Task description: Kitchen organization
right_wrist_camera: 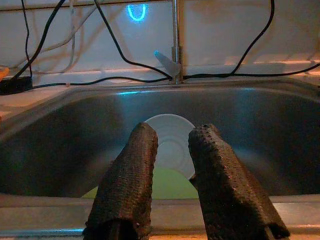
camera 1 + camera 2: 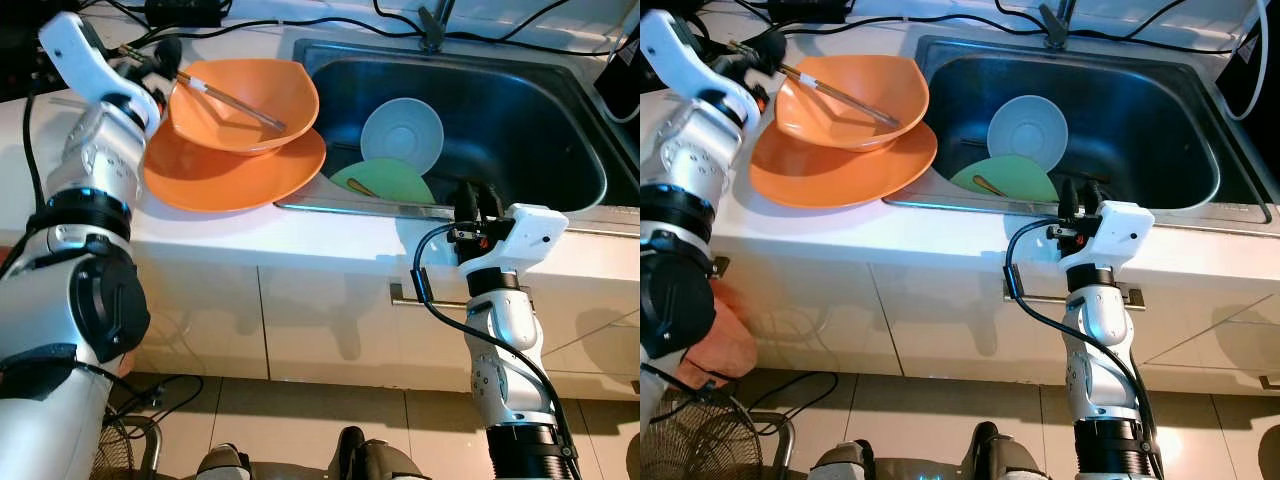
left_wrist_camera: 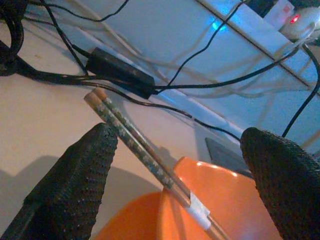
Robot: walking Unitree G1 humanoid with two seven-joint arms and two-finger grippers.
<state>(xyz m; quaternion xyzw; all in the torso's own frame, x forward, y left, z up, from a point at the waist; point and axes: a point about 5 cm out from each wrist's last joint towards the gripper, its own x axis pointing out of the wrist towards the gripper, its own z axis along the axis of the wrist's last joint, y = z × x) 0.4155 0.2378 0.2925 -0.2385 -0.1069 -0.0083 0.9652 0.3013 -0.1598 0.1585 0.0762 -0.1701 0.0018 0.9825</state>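
Note:
An orange bowl (image 2: 245,105) sits on an orange plate (image 2: 230,185) on the white counter, left of the sink (image 2: 560,120). A pair of chopsticks (image 2: 235,103) lies across the bowl, its upper end sticking out over the rim. My left gripper (image 2: 160,62) is open at that end, and the chopsticks (image 3: 140,150) pass between its fingers (image 3: 85,185) without being gripped. In the sink lie a white bowl (image 2: 402,135) and a green plate (image 2: 385,180). My right gripper (image 2: 475,195) is shut and holds nothing, hovering over the sink's front rim and pointing at the white bowl (image 1: 170,150).
Black cables and a power adapter (image 2: 185,12) run along the back of the counter. The faucet (image 2: 432,25) rises behind the sink. Cabinet fronts with a metal handle (image 2: 400,297) are below. A wire fan guard (image 2: 700,440) stands on the tiled floor.

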